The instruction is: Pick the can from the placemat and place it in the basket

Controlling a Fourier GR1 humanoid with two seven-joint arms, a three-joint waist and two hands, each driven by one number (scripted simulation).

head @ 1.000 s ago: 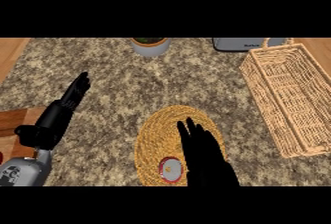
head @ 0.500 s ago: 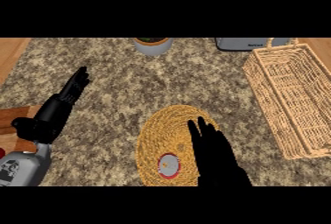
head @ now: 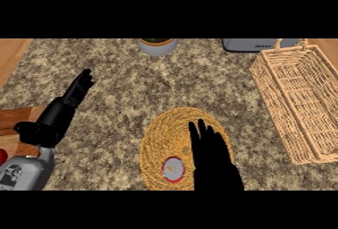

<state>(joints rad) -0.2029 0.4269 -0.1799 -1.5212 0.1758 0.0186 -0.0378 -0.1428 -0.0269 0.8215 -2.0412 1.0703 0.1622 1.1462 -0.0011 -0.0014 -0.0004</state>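
Centrally, one round woven straw placemat (head: pixel 181 134) lies on the speckled granite counter (head: pixel 132 85). One can (head: pixel 173 169), seen from above as a pale disc with a red rim, stands on its near edge. Straight-fingered, the right hand (head: pixel 213 161) hovers just beside the can, holding nothing. One rectangular wicker basket (head: pixel 293 129) sits well apart at right. Resting at left, the left hand (head: pixel 66 105) is open.

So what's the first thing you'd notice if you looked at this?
The black right robot hand, fingers straight, over the round woven placemat near the bottom, right beside the can with its red-rimmed top. Next, the big wicker basket along the right side.
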